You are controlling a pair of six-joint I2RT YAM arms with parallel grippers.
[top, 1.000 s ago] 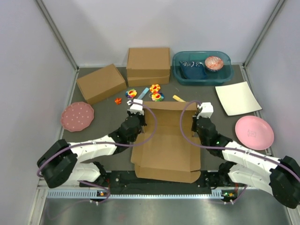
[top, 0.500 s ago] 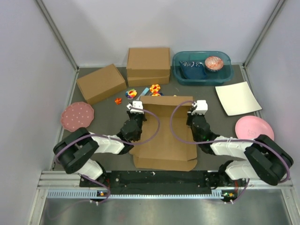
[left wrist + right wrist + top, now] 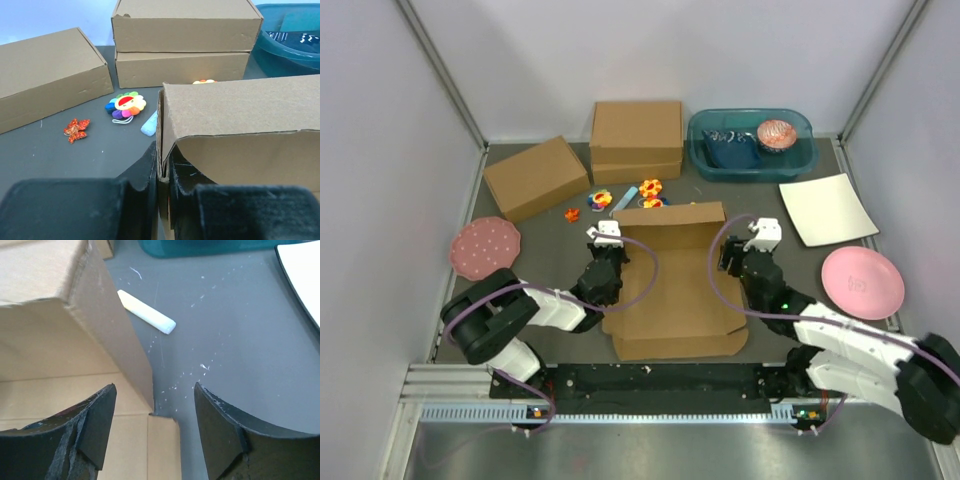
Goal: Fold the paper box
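The paper box (image 3: pixel 675 290) lies half-formed at the middle of the dark table (image 3: pixel 550 228), directly between the two arms. Its base is flat, its far wall and both side walls are raised, and its near flap is spread flat toward the arm bases. The left gripper (image 3: pixel 162 172) is pinched tight on the box's left wall close to the far-left corner, one black finger (image 3: pixel 142 167) outside the cardboard and the other inside. The far wall's folded top edge runs away to the right of the grip. The right gripper (image 3: pixel 155 387) is spread wide astride the far end of the box's right wall, one finger over the box floor and the other over bare table outside. Neither finger visibly touches the cardboard. Just beyond the box's far-right corner lies a pale chalk stick (image 3: pixel 146 311). Beyond the far-left corner sit a rainbow flower toy (image 3: pixel 126 104), a pale blue chalk (image 3: pixel 149 125) and a small orange sparkly star (image 3: pixel 76 129). Farther behind the paper box stand two stacked brown boxes (image 3: pixel 636 135); behind and to the left is a smaller brown box (image 3: pixel 535 177) set at an angle, and behind and to the right a teal tub (image 3: pixel 805 158). A speckled pink plate (image 3: pixel 485 248) lies left of the paper box and a plain pink plate (image 3: pixel 862 282) right of it. A white square plate (image 3: pixel 827 208) lies to the right and a little farther back.
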